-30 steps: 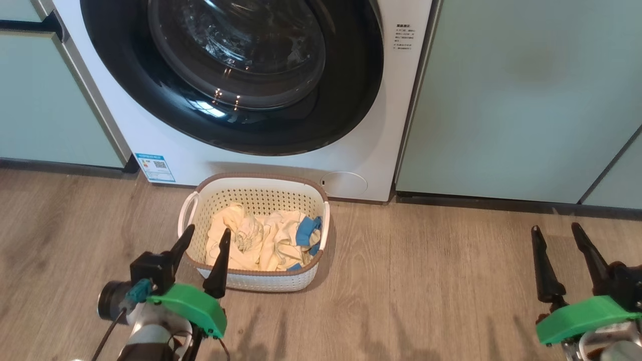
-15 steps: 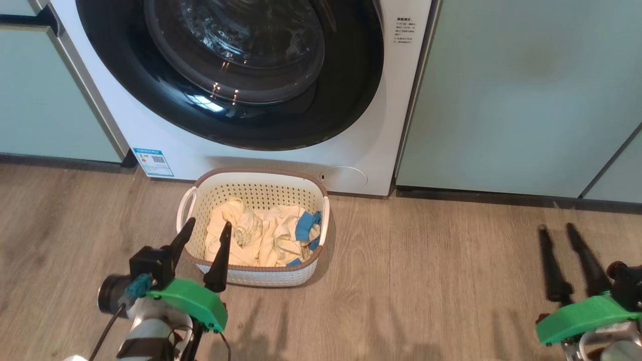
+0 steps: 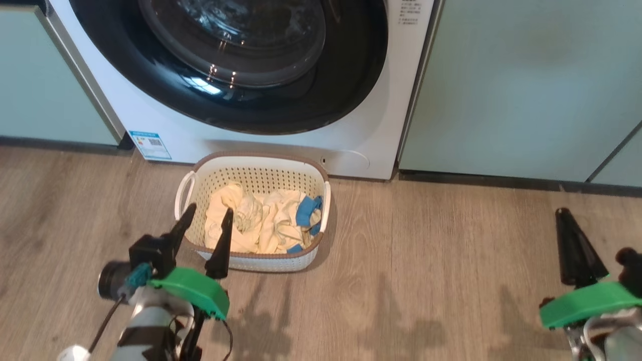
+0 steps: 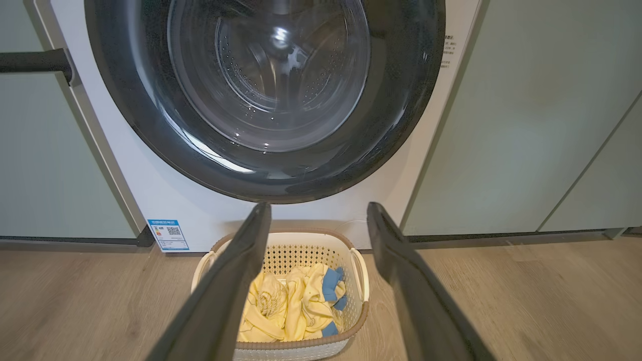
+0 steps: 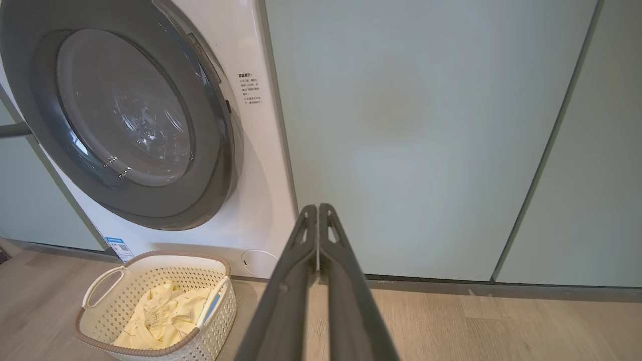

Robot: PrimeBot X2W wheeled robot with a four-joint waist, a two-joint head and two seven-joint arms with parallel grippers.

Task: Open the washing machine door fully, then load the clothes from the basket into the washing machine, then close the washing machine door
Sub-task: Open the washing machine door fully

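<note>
At 7 o'clock in the head view, the left end effector [image 3: 209, 211] stands spread near the front rim of the basket [image 3: 261, 156]. At 4 o'clock the right end effector [image 3: 562, 215] is pressed together, empty. The clothes [image 3: 261, 225] lie in the basket, just below the slightly open washing machine door [image 3: 351, 75] at 12 o'clock. It is probably best to hook the ring's 3 o'clock edge and swing the door wide, clear of the basket.

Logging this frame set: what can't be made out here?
- Head view: the upper part of the washing machine door is cut off by the top edge.
- All views: the basket floor is hidden under the clothes; the bunched heap hides how many garments there are.
- Head view: blue sticker text too small. Right wrist view: printed notice beside the door too small to read.
</note>
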